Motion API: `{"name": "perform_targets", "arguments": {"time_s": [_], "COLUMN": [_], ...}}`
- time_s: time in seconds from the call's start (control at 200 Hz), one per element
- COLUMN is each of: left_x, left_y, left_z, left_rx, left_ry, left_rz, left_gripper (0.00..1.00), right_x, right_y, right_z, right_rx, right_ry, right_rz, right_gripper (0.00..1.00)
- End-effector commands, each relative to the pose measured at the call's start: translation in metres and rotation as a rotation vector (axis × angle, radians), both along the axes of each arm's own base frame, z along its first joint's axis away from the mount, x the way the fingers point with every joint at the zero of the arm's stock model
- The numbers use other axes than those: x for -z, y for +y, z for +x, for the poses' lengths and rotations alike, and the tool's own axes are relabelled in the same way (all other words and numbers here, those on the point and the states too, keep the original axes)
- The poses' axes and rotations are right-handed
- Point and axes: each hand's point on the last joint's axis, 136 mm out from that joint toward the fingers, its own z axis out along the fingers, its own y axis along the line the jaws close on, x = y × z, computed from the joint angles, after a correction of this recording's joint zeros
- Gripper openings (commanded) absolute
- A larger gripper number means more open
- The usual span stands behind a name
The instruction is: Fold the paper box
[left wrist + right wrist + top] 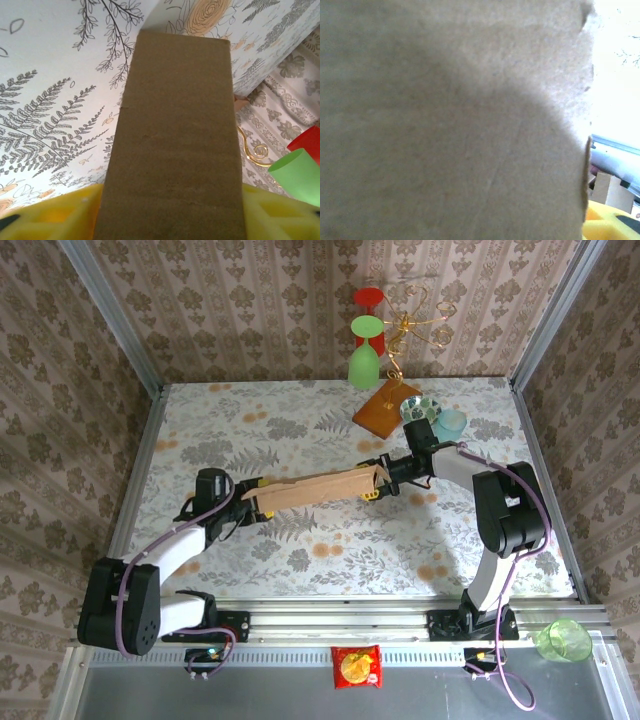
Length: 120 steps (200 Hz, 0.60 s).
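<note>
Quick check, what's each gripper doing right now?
Left gripper: closed on the paper box, at its left end.
Right gripper: closed on the paper box, at its right end.

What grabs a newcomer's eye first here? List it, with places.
The brown box stretches across mid-table between the left end effector and the right end effector, each clamped on one end. Behind it, at the table's far edge, a gold wire stand on a wooden slab carries a green cup and a red cup.
</note>
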Motion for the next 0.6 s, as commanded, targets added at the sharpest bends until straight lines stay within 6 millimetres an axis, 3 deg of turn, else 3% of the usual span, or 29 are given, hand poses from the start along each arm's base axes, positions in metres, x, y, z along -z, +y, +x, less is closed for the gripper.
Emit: {"name": "perform_targets", "arguments": {"time_s": [0.0,0.26,0.43,0.595], "left_x": [0.005,0.005,-0.002,-0.007], "left_y": [0.000,0.011,0.018,0.026], "left_z": [-0.006,-0.033,-0.045,-0.055], "left_rx": [-0.049,-0.088,-0.107,-0.115], "left_ry": [0.078,0.219,0.276,0.344], "left_rz": [-0.027,0.009,0.029,0.058], "left_gripper": [0.53,0.37,0.32,0.29], "right_x": [0.006,-0.007,-0.027,-0.060], "right_y": [-0.004,-0.022,-0.048,-0.069], "right_z": [0.001,0.011,0.015,0.022], "right_rx": [0.030,0.053,0.060,0.052], "right_ry": [0.039,-0.037,-0.148,-0.347], "right_rz": [-0.028,-0.101,-0.183,-0.265], "right_gripper": [0.53,0.75,0.82,0.82]}}
